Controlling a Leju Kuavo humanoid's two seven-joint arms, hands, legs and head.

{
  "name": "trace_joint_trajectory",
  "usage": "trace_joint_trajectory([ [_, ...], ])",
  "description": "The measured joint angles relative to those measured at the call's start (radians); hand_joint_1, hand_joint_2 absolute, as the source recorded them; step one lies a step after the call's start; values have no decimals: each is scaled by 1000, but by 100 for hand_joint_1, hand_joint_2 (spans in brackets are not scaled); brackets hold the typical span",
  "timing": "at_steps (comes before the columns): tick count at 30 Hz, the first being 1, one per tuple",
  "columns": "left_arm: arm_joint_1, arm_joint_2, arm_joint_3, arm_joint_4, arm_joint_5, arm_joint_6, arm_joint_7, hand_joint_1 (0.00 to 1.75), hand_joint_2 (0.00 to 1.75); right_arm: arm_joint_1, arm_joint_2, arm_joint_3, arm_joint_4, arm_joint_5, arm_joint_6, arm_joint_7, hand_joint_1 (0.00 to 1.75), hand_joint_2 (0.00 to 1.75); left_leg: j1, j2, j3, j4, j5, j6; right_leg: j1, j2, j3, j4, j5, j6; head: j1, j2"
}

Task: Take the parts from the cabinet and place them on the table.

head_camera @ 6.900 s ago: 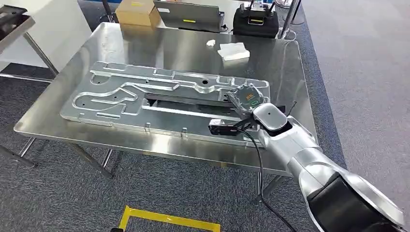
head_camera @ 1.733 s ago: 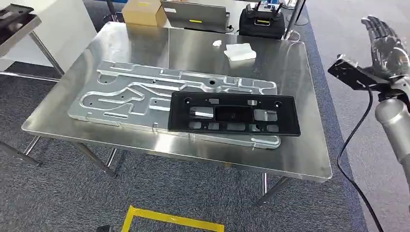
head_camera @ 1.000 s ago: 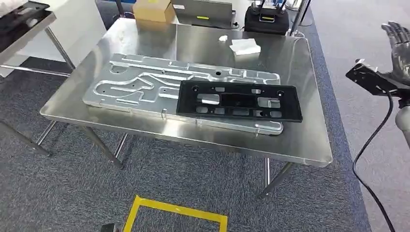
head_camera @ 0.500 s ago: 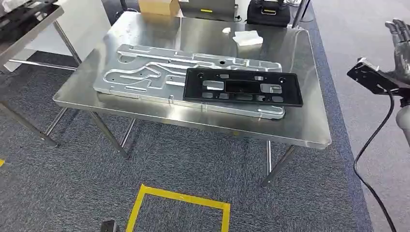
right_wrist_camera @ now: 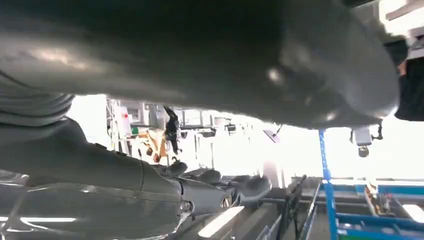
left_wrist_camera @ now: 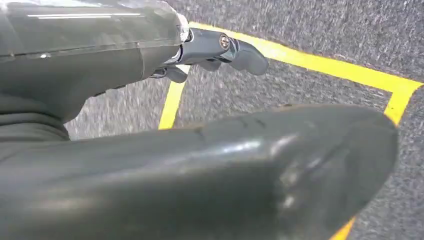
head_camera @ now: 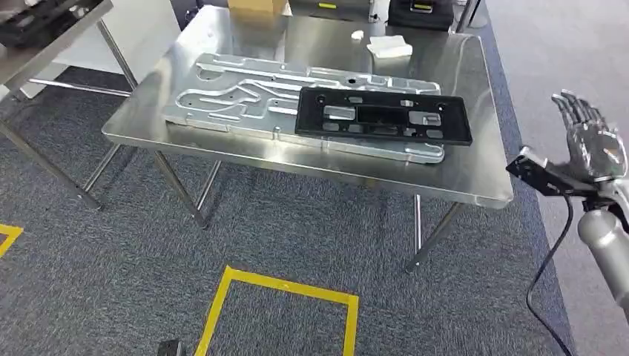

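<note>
The flat black rectangular plastic panel with cut-out windows (head_camera: pixel 383 124) lies on the right half of the long machined aluminium plate with curved grooves (head_camera: pixel 252 100), which itself rests on the polished steel table (head_camera: pixel 475 178). My right hand (head_camera: pixel 590 144) is raised off to the table's right side, well apart from the panel, fingers spread and straight, holding nothing. My left hand (left_wrist_camera: pixel 150 100) hangs low over the grey carpet and its yellow floor tape (left_wrist_camera: pixel 320 67); its fingers reach forward with nothing in them.

I judge the panel to be light and stiff but thin, likely to flex a little along its length and to slide easily on bare metal. If I had to lift it again, I would take it by a long edge or a short end, or hook fingers through one of the windows, since it lies too flat to get under elsewhere.

At the far left, another steel stand (head_camera: pixel 44 44) carries dark parts (head_camera: pixel 37 18).
</note>
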Motion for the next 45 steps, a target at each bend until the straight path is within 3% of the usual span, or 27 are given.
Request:
trace_joint_trajectory([
  [4, 1, 0, 0, 0, 0, 0, 0, 0, 0, 7, 1, 0, -4, 4, -4, 0, 0, 0, -1, 0, -1, 1, 1, 2, -1, 0, 0, 0, 2, 2, 1, 0],
  [5, 3, -1, 0, 0, 0, 0, 0, 0, 0, 56, 5, -1, -11, 15, -18, 1, 0, 0, 5, 4, -9, -8, 19, 27, -7, 2, -8, 3, -1, 12, 0, 0],
  [6, 3, -1, 0, 0, 0, 2, 0, 0, 0, 82, 9, -2, -11, 23, -24, 2, 0, 0, 3, 5, -20, -8, 30, 34, -7, 6, -20, 28, -47, 13, 1, 0],
  [7, 5, -1, 0, 0, -18, 12, -2, 0, 0, 149, 33, -10, -10, 33, -37, -2, 0, 0, -6, 5, -64, -7, 63, 48, -7, 10, -83, 250, -214, 15, 1, 0],
  [8, 8, -2, 0, 0, -19, 17, -3, 0, 0, 183, 52, -19, -7, 29, -39, -15, 0, 0, -13, 5, -89, -4, 79, 49, -6, 10, -88, 324, -214, 12, 1, 0],
  [9, 9, -3, 0, 0, -20, 19, -4, 0, 0, 203, 66, -26, -4, 17, -38, -29, 0, 0, -16, 5, -102, -3, 89, 49, -4, 10, -65, 313, -182, 7, 1, 0],
  [11, 10, -5, 0, 0, -32, 28, -4, 0, 0, 235, 95, -47, 11, -42, -24, -71, 0, 0, -21, 3, -128, 0, 107, 48, 6, 12, 43, 178, -120, -12, 1, 0],
  [12, 9, -8, 0, 0, -33, 31, -4, 0, 0, 240, 113, -61, 23, -76, -8, -92, 0, 0, -22, 3, -134, 5, 115, 44, 13, 16, 112, 87, -131, -26, 1, 0],
  [13, 9, -9, 0, 0, -33, 32, -4, 0, 0, 243, 131, -78, 37, -102, -1, -104, 0, 0, -29, 3, -141, 6, 119, 39, 21, 15, 165, 10, -166, -38, 1, 0],
  [14, 9, -10, 0, 0, -33, 32, -5, 0, 0, 247, 147, -97, 49, -123, 6, -112, 0, 0, -26, 6, -141, 5, 128, 34, 19, 15, 169, -8, -168, -33, 0, 0],
  [16, 8, -10, -1, 0, -37, 32, -7, 0, 0, 256, 171, -119, 86, -165, 34, -128, 0, 0, -21, 5, -142, -2, 147, 22, 27, 15, 160, -11, -155, -40, 0, 0],
  [17, 10, -9, -1, 0, -39, 32, -6, 0, 0, 264, 183, -129, 105, -182, 42, -134, 0, 0, -27, 3, -146, -5, 151, 15, 18, 14, 157, -23, -141, -47, 1, 0],
  [18, 10, -9, -1, 0, -45, 32, -5, 0, 0, 270, 197, -138, 119, -205, 53, -138, 0, 0, -21, 4, -156, 10, 124, 10, 15, 7, 148, -26, -126, -49, 0, 0],
  [19, 10, -9, -2, 0, -52, 32, -3, 0, 0, 283, 208, -147, 123, -225, 60, -142, 0, 0, -20, 5, -171, 49, 70, 4, 14, 7, 135, -26, -118, -58, 0, 0],
  [21, 9, -8, -3, 0, -53, 32, 4, 0, 0, 322, 219, -171, 129, -260, 70, -153, 0, 0, -12, 5, -211, 191, -35, -8, 14, 5, 111, -26, -102, -59, 0, 0],
  [22, 9, -8, -5, 0, -53, 32, 11, 0, 0, 341, 224, -180, 132, -268, 69, -160, 0, 0, -9, 5, -226, 263, -59, -14, 14, 2, 98, -25, -92, -59, 0, 0],
  [23, 11, -8, -5, 0, -54, 32, 14, 0, 0, 356, 228, -185, 135, -270, 64, -162, 0, 0, -5, 6, -229, 307, -46, -18, 14, 1, 85, -24, -83, -57, 0, 0],
  [24, 12, -8, -5, 0, -59, 32, 20, 0, 0, 368, 234, -188, 139, -268, 56, -163, 0, 0, -2, 6, -214, 308, -10, -22, 13, 1, 72, -22, -74, -55, 0, 0],
  [26, 11, -8, -7, 0, -74, 39, 23, 0, 0, 376, 248, -192, 150, -259, 40, -171, 0, 0, 2, 6, -129, 200, 56, -22, 11, 3, 47, -12, -61, -49, 0, 0],
  [27, 10, -8, -8, 0, -88, 46, 22, 0, 0, 376, 257, -196, 155, -252, 29, -174, 0, 0, 3, 6, -61, 104, 58, -19, 10, 4, 38, -5, -57, -45, 0, 0],
  [28, 7, -7, -13, 0, -99, 51, 19, 0, 0, 373, 265, -198, 160, -246, 19, -175, 0, 0, -3, 6, -6, 19, 14, -13, 13, 6, 30, 1, -53, -39, 0, 0],
  [29, 5, -7, -21, 0, -108, 56, 17, 0, 0, 367, 271, -199, 167, -240, 17, -175, 0, 0, -5, 6, 6, -12, 1, -4, 14, 6, 27, 4, -49, -33, 0, 0],
  [31, 5, -6, -31, 0, -114, 63, 19, 0, 0, 349, 283, -199, 180, -228, 19, -170, 0, 0, -6, 6, -6, -13, 5, 9, 14, 6, 26, 0, -36, -20, 0, 0],
  [33, 7, -6, -32, 0, -122, 72, 32, 0, 0, 337, 293, -199, 187, -216, 22, -168, 0, 0, -7, 6, -6, -19, 9, 12, 14, 7, 24, 3, -61, -47, 0, 0],
  [34, 8, -6, -32, 0, -122, 75, 37, 0, 0, 334, 296, -199, 191, -213, 21, -163, 0, 0, -9, 6, -7, -18, 12, 15, 13, 8, 25, -2, -40, -47, 0, 0],
  [38, 8, -6, -41, 0, -132, 85, 45, 0, 0, 332, 301, -203, 199, -195, -7, -146, 0, 0, -12, 6, -14, -16, 24, 26, 9, 8, 21, -13, -14, -20, 0, 0],
  [45, 13, -5, -50, 0, -143, 92, 43, 0, 0, 465, 300, -278, 122, -169, -66, -105, 0, 0, -14, 5, -19, -15, 26, 28, 8, 9, 17, -16, -9, -17, 0, 0],
])
